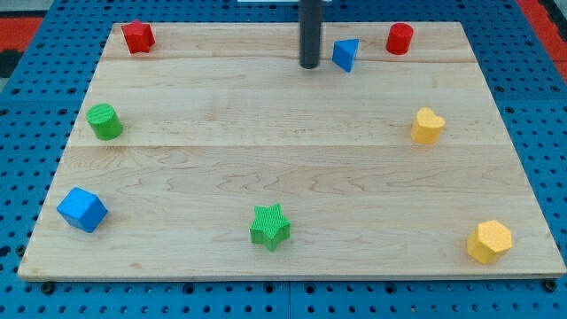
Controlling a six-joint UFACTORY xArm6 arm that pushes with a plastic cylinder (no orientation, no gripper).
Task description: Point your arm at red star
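Observation:
The red star (137, 36) sits near the board's top left corner. My tip (309, 65) rests on the board near the top middle, far to the right of the red star. A blue triangle (346, 54) lies just to the right of my tip, a small gap apart. A red cylinder (400, 38) stands further right, near the top edge.
A green cylinder (104, 121) is at the left edge and a blue cube (82, 209) at the bottom left. A green star (270, 226) is at the bottom middle. A yellow heart (427, 126) is at the right and a yellow hexagon (489, 241) at the bottom right. The wooden board (266, 133) lies on a blue pegboard.

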